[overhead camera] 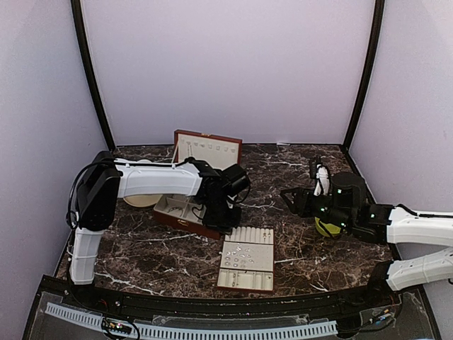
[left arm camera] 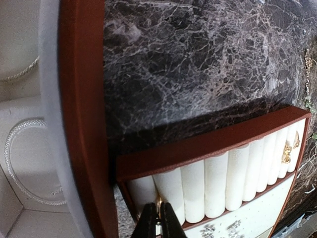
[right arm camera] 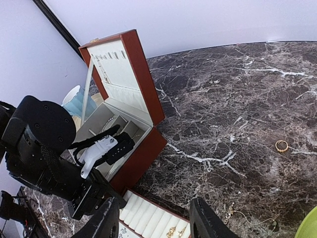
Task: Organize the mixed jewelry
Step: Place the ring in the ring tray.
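My left gripper (left arm camera: 158, 220) is shut on a small gold piece, its tips pressed into the slot between the first two white rolls of the ring tray (left arm camera: 213, 144). Gold earrings (left arm camera: 287, 151) sit in a slot at the tray's far end, and silvery studs (left arm camera: 208, 230) lie on its flat part. A silvery rope bracelet (left arm camera: 12, 168) lies in the reddish-brown box (left arm camera: 81, 99). My right gripper (right arm camera: 156, 223) hangs open and empty above the marble, right of the tray (overhead camera: 246, 258). A gold ring (right arm camera: 282, 145) and a thin chain piece (right arm camera: 230, 210) lie loose on the table.
The box lid (overhead camera: 207, 149) stands open at the back. The left arm (overhead camera: 148, 180) reaches over the box base (overhead camera: 173, 209). A yellow-green object (overhead camera: 325, 227) sits under the right arm. A pale disc (overhead camera: 141, 200) lies left of the box.
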Controlling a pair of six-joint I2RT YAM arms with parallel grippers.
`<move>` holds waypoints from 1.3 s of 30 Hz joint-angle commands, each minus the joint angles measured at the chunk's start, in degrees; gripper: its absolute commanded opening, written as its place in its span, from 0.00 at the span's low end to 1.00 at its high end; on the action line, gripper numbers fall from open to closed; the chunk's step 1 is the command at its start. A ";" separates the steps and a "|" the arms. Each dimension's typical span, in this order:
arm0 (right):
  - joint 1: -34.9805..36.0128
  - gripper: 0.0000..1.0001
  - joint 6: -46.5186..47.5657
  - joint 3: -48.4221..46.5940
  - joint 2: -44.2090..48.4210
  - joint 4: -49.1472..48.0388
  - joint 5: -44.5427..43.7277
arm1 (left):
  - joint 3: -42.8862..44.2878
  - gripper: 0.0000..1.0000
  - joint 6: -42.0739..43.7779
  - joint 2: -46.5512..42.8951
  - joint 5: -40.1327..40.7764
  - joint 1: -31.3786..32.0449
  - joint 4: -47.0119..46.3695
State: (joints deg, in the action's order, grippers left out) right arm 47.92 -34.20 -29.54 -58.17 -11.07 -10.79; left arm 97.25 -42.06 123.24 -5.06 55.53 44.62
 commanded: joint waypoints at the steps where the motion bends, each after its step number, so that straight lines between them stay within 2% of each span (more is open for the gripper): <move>1: -0.38 0.49 -0.20 0.94 1.13 -2.00 -0.98 | 3.20 0.11 1.53 0.55 0.05 0.55 3.54; 11: -0.41 0.49 -0.68 1.02 1.42 -2.19 -0.99 | 6.58 0.23 2.58 -0.07 1.71 1.05 6.53; 15: -0.43 0.49 -0.74 1.02 1.32 -2.27 -0.89 | 6.88 0.23 2.81 -0.78 2.92 1.56 7.51; 17: -0.40 0.49 -0.84 0.98 1.36 -2.21 -0.92 | 6.90 0.22 3.09 -1.15 3.72 1.86 8.08; 27: -0.42 0.49 -1.12 1.03 1.40 -2.14 -0.91 | 5.23 0.01 3.33 -1.69 4.35 2.48 7.98; 39: -0.38 0.49 -1.20 1.02 1.23 -2.02 -0.90 | 3.50 0.00 3.76 -1.60 6.32 2.46 5.45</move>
State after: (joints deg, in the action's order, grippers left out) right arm 47.92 -34.85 -29.10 -57.58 -11.09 -10.81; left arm 101.95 -39.03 124.16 -0.64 57.76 50.54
